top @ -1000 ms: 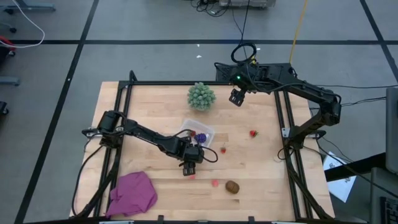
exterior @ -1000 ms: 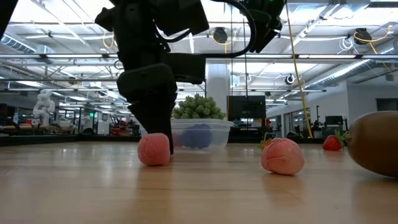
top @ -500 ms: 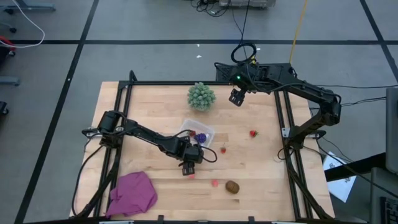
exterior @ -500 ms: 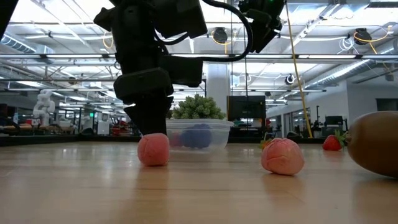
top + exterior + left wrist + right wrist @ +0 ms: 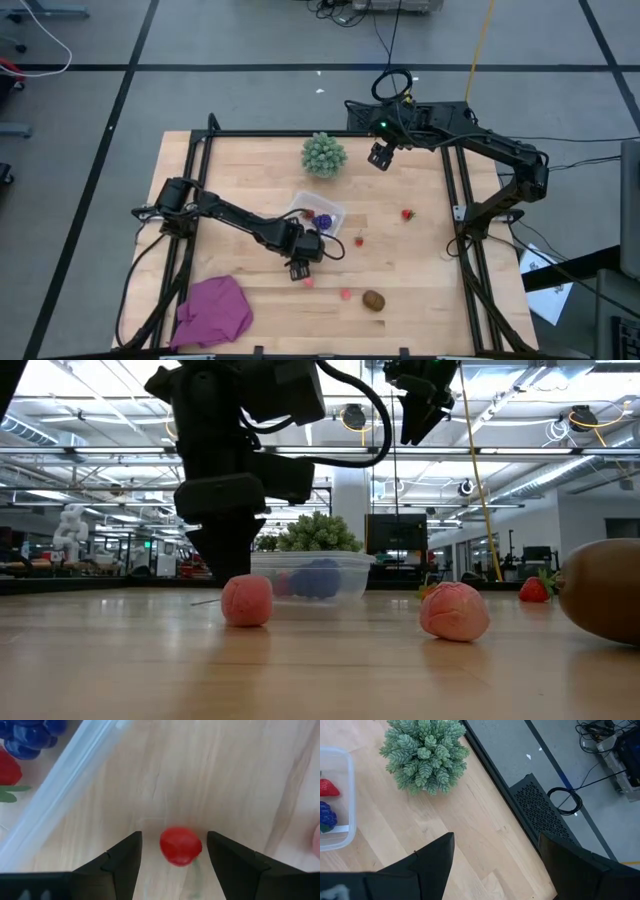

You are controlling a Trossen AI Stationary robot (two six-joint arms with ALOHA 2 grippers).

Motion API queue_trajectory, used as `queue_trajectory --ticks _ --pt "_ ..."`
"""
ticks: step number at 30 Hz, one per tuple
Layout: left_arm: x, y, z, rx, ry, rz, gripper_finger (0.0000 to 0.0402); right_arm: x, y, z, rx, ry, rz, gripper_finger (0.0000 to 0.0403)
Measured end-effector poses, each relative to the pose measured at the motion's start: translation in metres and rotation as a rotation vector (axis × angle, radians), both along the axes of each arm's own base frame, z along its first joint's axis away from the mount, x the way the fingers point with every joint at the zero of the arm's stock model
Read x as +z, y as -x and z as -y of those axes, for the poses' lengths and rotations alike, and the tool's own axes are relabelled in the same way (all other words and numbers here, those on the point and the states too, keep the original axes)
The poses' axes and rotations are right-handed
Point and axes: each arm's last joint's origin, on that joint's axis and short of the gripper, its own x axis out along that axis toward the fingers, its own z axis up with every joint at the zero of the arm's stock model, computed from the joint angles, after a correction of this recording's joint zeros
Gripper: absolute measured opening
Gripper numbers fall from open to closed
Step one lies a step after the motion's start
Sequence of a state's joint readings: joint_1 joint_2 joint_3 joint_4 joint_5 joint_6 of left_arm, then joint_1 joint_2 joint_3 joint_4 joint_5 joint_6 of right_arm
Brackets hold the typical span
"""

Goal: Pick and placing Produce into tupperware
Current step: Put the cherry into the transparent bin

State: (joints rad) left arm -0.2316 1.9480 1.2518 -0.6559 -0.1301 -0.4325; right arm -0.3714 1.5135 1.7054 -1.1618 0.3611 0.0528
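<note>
Fingers of the left gripper (image 5: 173,851) stand spread apart over the wooden table (image 5: 420,270), with a small red berry (image 5: 180,845) lying on the wood between them, touched by neither. From above, this gripper (image 5: 299,268) hangs just on the near side of the clear container (image 5: 318,213), and the berry (image 5: 309,282) is hidden beneath it. The container sits near the table's middle and holds a purple piece (image 5: 323,219) and a red piece (image 5: 309,213). A pink berry (image 5: 346,294) and a brown oval piece (image 5: 373,300) lie toward the near edge, right of the left gripper. Two more red berries rest on the wood, one (image 5: 359,240) just right of the container and one (image 5: 407,214) farther right. The right gripper (image 5: 379,156) waits above the far edge, fingers parted and empty, just right of the green spiky ball (image 5: 324,154).
</note>
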Motion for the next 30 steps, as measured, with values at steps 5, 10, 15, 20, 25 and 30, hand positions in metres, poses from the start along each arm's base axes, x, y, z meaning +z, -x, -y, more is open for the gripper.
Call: queue_trajectory --ticks 5,10,15,20,25,30 --pt "0.0001 0.0008 0.0035 0.014 -0.007 0.005 0.0230 0.0000 0.0000 0.0000 -0.003 -0.002 0.002 0.0281" --pt "0.0001 0.0009 0.0043 0.017 -0.006 0.007 0.0230 0.0000 0.0000 0.0000 -0.011 -0.004 0.007 0.0281" --pt "0.0001 0.0008 0.0043 0.019 -0.005 0.008 0.0230 0.0000 0.0000 0.0000 -0.011 -0.005 0.007 0.0281" --pt "0.0001 0.0008 0.0040 0.021 -0.016 0.009 0.0230 0.0000 0.0000 -0.0001 -0.011 -0.005 0.006 0.0281" --pt "0.0003 0.0008 0.0039 0.018 -0.020 0.010 0.0230 0.0000 0.0001 0.0000 -0.011 -0.005 0.006 0.0281" --pt "0.0003 0.0009 0.0039 0.018 -0.021 0.010 0.0229 0.0000 0.0001 0.0000 -0.011 -0.005 0.006 0.0281"
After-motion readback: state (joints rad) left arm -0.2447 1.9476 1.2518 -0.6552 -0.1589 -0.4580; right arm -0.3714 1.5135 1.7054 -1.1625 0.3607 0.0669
